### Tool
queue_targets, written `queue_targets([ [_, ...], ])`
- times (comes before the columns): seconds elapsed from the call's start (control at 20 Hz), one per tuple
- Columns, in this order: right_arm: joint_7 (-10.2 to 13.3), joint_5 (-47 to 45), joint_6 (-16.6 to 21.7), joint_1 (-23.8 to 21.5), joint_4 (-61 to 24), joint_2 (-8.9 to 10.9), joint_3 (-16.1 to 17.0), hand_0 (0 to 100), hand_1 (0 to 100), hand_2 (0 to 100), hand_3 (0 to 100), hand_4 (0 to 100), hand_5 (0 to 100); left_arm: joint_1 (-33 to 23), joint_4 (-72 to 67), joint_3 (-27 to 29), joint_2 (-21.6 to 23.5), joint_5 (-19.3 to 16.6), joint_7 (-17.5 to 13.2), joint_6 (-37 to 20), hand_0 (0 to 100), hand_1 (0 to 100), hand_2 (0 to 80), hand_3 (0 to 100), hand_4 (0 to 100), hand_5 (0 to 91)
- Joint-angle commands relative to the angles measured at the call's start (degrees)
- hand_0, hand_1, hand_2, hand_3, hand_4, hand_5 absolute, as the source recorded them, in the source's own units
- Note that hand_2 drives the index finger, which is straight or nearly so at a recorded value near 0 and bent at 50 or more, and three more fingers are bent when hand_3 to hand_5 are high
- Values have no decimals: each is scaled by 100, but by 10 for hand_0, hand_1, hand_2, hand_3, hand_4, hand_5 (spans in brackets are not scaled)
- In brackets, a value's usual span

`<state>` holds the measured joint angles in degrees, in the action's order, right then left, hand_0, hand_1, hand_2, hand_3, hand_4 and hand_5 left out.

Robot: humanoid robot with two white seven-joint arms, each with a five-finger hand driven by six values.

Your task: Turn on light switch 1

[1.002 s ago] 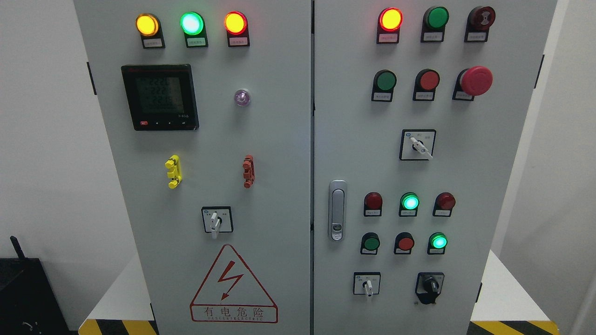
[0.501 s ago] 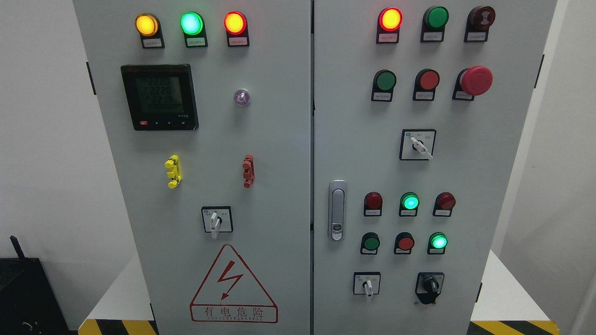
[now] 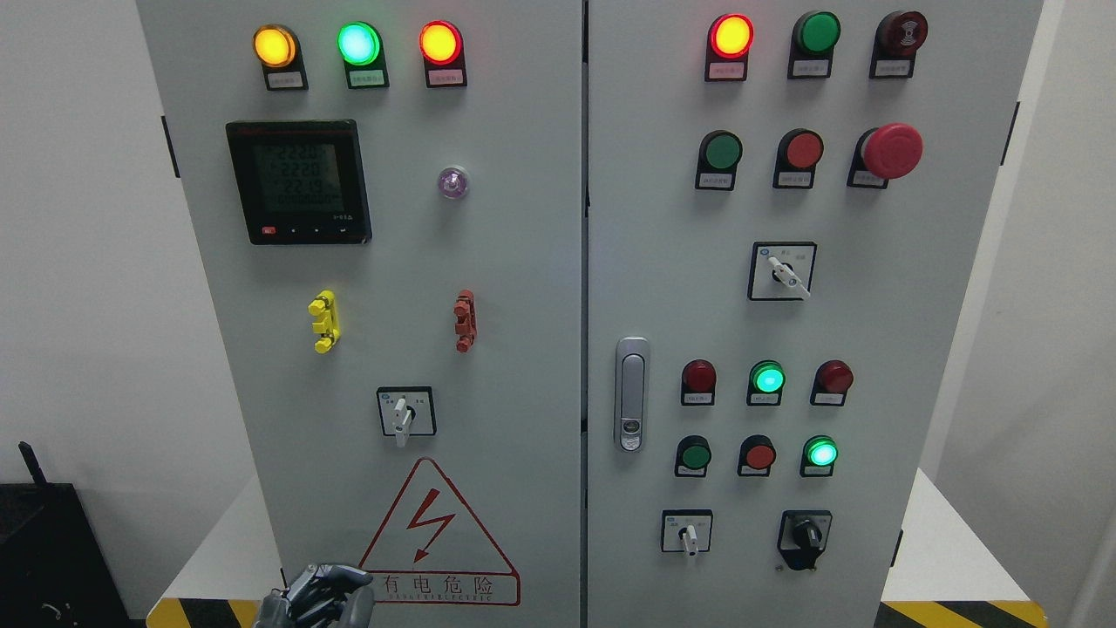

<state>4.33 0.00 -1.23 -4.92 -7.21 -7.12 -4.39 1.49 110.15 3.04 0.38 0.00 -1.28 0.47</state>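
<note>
Left robot hand (image 3: 316,597) pokes in at seven o'clock, fingers curled on nothing, low beneath the selector switch (image 3: 403,417) at its one o'clock, likely poised to reach up.

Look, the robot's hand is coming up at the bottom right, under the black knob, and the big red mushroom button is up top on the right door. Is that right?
Not quite. The head view shows the left hand coming up at the bottom left, beside the warning triangle, not under the black knob. The big red mushroom button is indeed up top on the right door.
</note>
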Motion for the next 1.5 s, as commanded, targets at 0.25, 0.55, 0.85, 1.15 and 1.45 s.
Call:
queue_targets([
  [0.25,-3,-140,0,0,0,0,0,0,0,0,0,0,0,528,367,-453,-302,-219,645,549,0,532,594,945,925,886],
  [0.55,-3,-140,0,0,0,0,0,0,0,0,0,0,0,607,376,-523,-443,-237,1103,919,0,562,612,962,916,891],
  [0.85,-3,-140,0,0,0,0,0,0,0,0,0,0,0,703,376,-682,-504,-342,1507,1235,0,585,602,962,915,891],
  [1.15,-3,-140,0,0,0,0,0,0,0,0,0,0,0,800,350,-822,-548,-650,1868,1595,0,590,562,952,914,891],
  [1.45,-3,-140,0,0,0,0,0,0,0,0,0,0,0,967,350,-814,-601,-659,1886,1824,0,602,554,941,911,890],
])
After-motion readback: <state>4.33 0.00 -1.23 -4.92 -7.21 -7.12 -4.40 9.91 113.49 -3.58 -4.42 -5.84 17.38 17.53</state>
